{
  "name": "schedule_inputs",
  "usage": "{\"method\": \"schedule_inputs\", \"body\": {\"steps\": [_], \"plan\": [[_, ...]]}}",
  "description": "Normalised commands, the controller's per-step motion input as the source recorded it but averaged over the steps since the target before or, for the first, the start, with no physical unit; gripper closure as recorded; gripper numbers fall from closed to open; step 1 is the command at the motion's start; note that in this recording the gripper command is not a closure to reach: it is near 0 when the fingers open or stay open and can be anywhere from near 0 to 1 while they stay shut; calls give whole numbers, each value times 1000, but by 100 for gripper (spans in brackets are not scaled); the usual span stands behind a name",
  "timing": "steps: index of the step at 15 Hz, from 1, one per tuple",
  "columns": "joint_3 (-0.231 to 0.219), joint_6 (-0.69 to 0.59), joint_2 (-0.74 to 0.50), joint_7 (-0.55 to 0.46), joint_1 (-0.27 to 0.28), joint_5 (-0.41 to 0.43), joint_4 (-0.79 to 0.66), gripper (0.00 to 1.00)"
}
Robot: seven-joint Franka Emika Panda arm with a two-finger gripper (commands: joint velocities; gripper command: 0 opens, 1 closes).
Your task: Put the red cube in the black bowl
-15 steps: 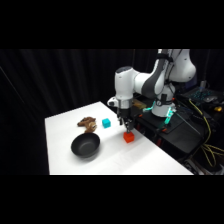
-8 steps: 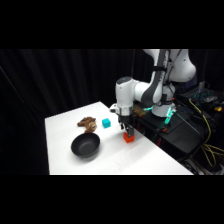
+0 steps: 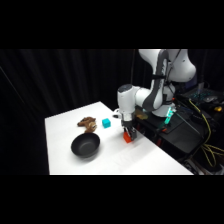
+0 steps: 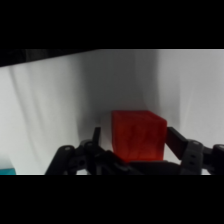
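From the side, you see the black two-finger gripper [image 3: 129, 134] down at the white table [image 3: 65, 125], right at the small red-orange cube [image 3: 128, 138], which sits on the tabletop near the table's right edge. The round, shallow matte black bowl [image 3: 85, 146] lies well apart to the left and a little nearer the camera. Between them and farther back sits a small cyan cube [image 3: 106, 122], with a brown lumpy object [image 3: 87, 122] just left of it.

From the wrist, you look straight at the red-orange cube [image 4: 138, 135] resting on the white surface — one black finger [image 4: 96, 136] stands on its left and the other on its right. The jaws straddle the cube, but they are wide open and do not press on it.
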Motion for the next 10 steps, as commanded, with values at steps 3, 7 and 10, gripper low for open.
{"method": "schedule_inputs", "body": {"steps": [3,7,10], "plan": [[100,220,40,-185,-102,153,-52,100],[49,76,-84,-116,-62,99,-51,100],[-110,-248,-302,53,82,-65,-26,100]]}}
